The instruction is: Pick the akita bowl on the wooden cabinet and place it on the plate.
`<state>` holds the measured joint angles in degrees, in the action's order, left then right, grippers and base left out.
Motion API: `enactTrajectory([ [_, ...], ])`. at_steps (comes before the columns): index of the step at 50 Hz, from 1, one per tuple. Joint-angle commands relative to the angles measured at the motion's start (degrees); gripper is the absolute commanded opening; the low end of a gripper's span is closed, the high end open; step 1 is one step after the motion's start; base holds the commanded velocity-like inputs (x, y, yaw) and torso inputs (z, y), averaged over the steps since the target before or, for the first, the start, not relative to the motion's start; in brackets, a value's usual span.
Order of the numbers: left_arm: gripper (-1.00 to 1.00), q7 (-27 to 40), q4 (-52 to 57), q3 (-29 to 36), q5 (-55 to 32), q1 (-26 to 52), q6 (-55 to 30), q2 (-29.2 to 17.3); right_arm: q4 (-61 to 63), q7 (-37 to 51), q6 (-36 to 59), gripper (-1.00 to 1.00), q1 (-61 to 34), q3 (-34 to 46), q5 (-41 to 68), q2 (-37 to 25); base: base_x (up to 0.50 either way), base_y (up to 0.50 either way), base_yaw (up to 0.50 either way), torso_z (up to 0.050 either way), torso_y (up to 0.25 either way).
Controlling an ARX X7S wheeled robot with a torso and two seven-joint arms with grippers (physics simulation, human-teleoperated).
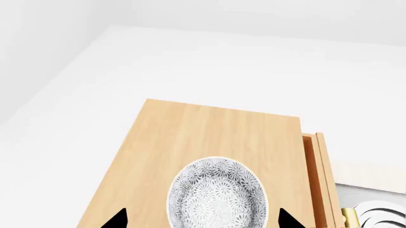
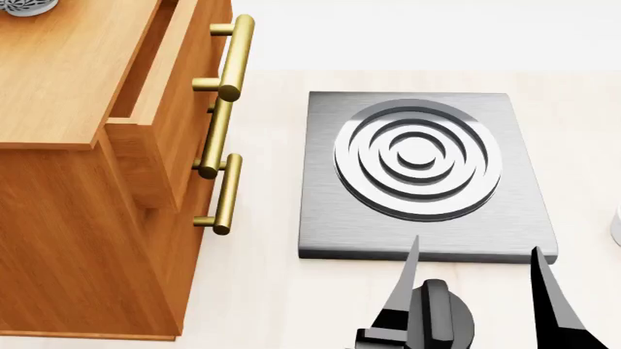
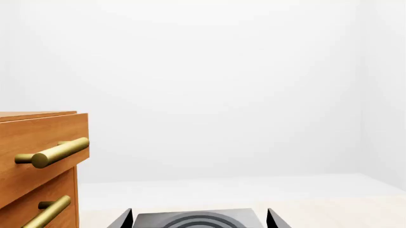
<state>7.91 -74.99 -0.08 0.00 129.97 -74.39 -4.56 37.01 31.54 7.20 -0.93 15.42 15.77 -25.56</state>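
Left wrist view: the akita bowl (image 1: 217, 194) sits low in the centre of the frame, upright and mouth-up on top of the wooden cabinet (image 1: 190, 142). The left end effector (image 1: 201, 219) is spread, its dark tips flanking the bowl and pinching nothing. Being round, the bowl has no long axis, so any rim approach should work. I judge the best grasp is a straight descent, closing over the rim on one side.

Head view: the bowl shows only as a sliver in the upper-left corner. The right end effector (image 2: 475, 287) stands spread and empty at lower right, near a grey slab (image 2: 330, 218) with rings.

Right wrist view: the cabinet's brass handles (image 3: 54, 152) appear at the left edge, and the grey slab at the bottom. No red-ringed plate shows anywhere.
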Motion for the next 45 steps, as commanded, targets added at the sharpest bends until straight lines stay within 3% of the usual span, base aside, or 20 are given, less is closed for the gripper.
enactTrajectory([
  [1,1.00,7.4,0.0,-3.9,-0.2,-0.6,2.9,-1.6,-0.7,-0.1,-0.3,1.00,-0.1,0.2,0.1,0.0,0.00,0.00,0.00,0.000,0.000],
  [23,1.00,6.9,0.0,-1.5,0.0,-3.8,2.7,-2.3,-2.2,-0.2,-0.7,1.00,-0.4,0.6,0.0,0.2,0.00,0.00,0.00,0.000,0.000],
  [45,1.00,7.0,0.0,-3.4,0.0,-8.7,4.7,-2.5,-4.8,-0.5,-1.4,1.00,-0.9,1.1,0.0,0.5,0.00,0.00,0.00,0.000,0.000],
])
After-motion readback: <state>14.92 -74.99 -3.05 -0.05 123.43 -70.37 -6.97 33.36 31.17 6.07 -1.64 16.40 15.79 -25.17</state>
